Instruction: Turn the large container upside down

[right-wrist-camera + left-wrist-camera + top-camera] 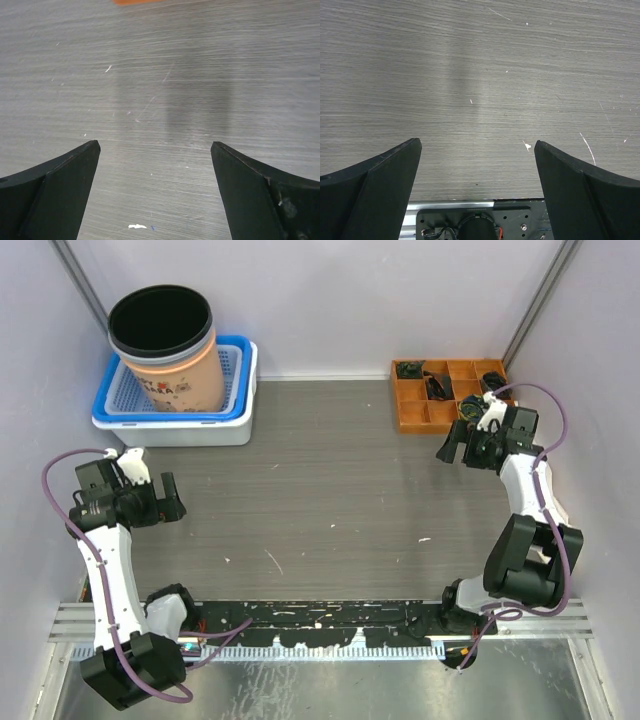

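The large container (168, 348) is a tan bucket with a black rim. It stands upright, mouth up, inside a blue basket (230, 390) at the far left of the top view. My left gripper (172, 497) is open and empty, raised at the left, well in front of the bucket. My right gripper (452, 444) is open and empty at the far right, near the orange tray. Both wrist views show open black fingers (385, 185) (65, 185) over bare grey table.
The blue basket sits in a white bin (200, 430) at the back left. An orange compartment tray (415, 415) with small dark parts stands at the back right. Grey walls close the sides and back. A metal rail (320, 625) runs along the near edge.
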